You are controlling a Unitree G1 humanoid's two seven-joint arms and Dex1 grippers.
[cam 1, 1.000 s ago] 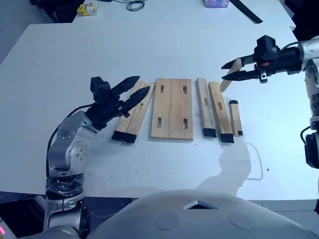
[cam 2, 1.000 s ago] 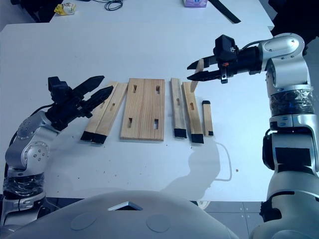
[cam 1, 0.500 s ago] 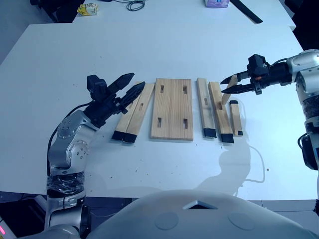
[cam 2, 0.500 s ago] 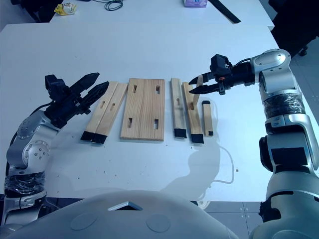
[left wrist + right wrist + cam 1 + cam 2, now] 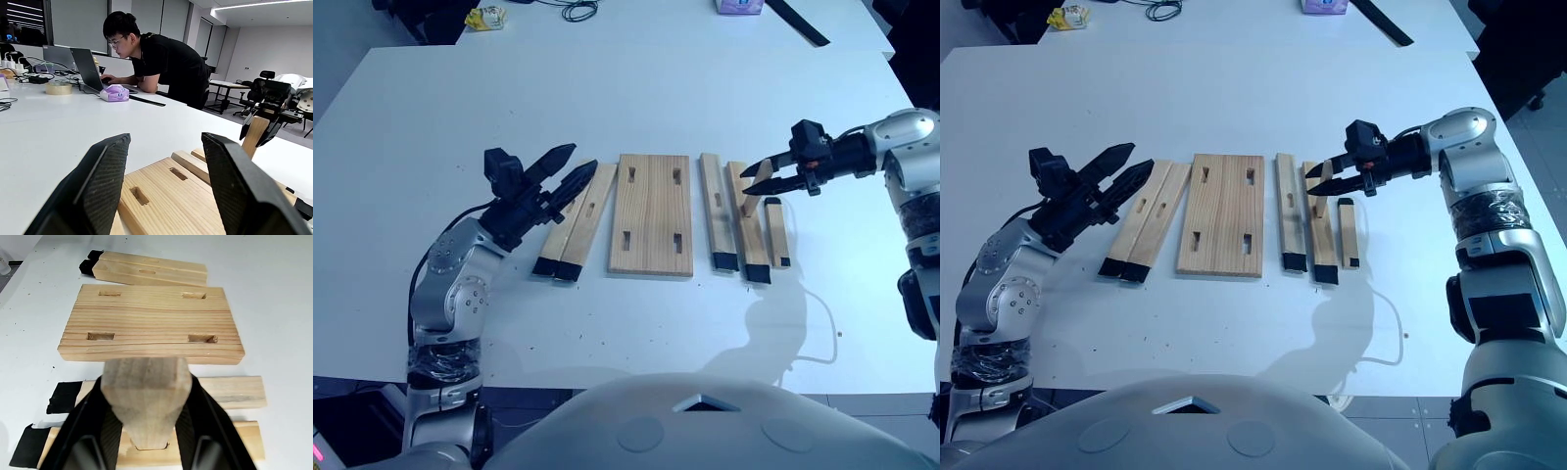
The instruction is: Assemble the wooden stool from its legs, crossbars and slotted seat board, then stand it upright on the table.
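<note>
The right gripper [image 5: 750, 175] is found clamped on a short crossbar [image 5: 145, 396]. The crossbar is held tilted, with its lower end at the slot of a slotted leg [image 5: 749, 227] lying right of the seat board [image 5: 651, 213]. Depth of entry cannot be told. A second leg [image 5: 716, 211] is laid between that leg and the board, and a spare crossbar [image 5: 776, 233] just beside it on the outer side. The left gripper [image 5: 581, 158] is held wide apart, empty, above the far ends of the paired legs [image 5: 573, 220] left of the board. All parts but the held crossbar are laid flat on the white table [image 5: 607, 98].
</note>
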